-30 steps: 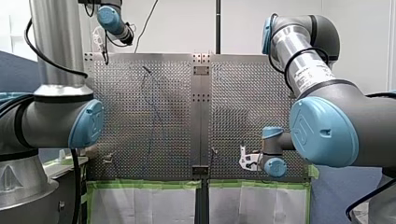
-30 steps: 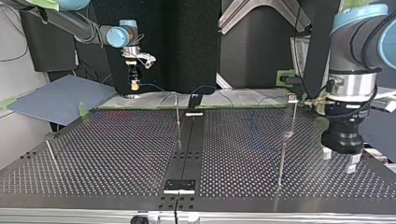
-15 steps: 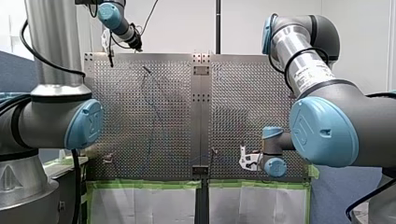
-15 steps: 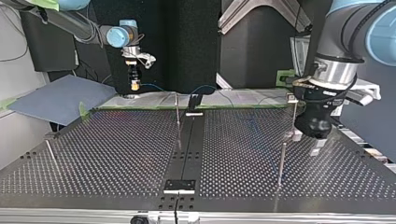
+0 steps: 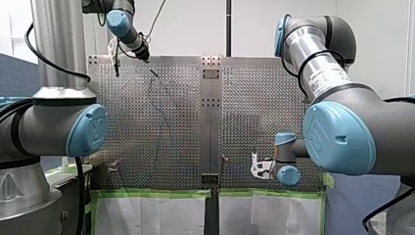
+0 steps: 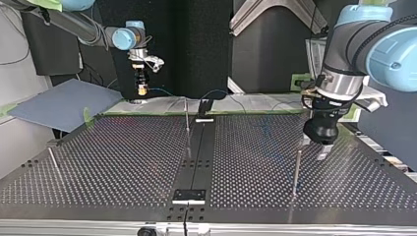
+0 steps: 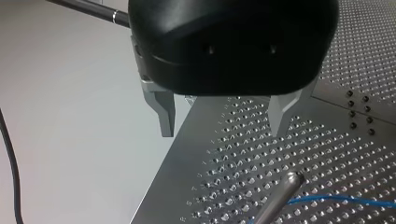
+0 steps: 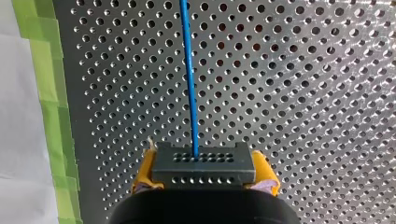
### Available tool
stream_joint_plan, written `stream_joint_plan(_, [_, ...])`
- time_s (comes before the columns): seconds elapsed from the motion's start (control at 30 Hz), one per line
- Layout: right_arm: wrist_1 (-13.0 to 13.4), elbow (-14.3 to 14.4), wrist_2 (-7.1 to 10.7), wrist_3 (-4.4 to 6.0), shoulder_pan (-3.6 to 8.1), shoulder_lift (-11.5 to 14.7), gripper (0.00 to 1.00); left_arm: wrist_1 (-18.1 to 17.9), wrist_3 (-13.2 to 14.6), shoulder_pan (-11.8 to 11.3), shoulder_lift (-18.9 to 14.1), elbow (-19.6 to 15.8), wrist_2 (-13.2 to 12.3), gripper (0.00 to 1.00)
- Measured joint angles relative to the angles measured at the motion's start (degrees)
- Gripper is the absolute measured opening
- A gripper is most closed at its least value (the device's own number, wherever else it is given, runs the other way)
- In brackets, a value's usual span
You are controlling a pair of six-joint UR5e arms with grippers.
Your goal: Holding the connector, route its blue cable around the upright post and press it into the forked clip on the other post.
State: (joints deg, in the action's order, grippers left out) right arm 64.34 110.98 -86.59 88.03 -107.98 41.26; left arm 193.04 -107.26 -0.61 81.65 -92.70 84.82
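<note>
Left jaws apart, right jaws clamped.

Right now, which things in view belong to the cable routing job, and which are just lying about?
Job: connector in my right claw; blue cable; upright post near my open left claw.
Lying about: blue-grey sheet at the top view's left; green tape.

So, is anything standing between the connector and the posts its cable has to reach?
My left pincer, open, hangs beside the post at the top view's right, crowding it. Between the connector in my right pincer and the middle post, nothing visible stands.
</note>
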Motion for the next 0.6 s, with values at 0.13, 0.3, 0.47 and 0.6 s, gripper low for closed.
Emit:
stream_joint_plan(0.13, [0.0,0.0,0.04,-0.02,0.00,0.0,0.00,0.0,-0.1,0.0,0.0,0.0,0.0,1.00])
stream_joint_plan(0.3, [0.0,0.0,0.04,-0.02,0.00,0.0,0.00,0.0,-0.2,0.0,0.0,0.0,1.0,1.00])
stream_joint_plan(0.47, [0.0,0.0,0.04,-0.03,0.00,0.0,0.00,0.8,-0.9,0.0,0.0,0.0,3.0,1.00])
stream_joint_plan(0.6, [-0.1,0.0,0.05,-0.03,0.00,0.0,0.00,2.3,-1.4,0.0,0.0,0.0,4.8,1.00])
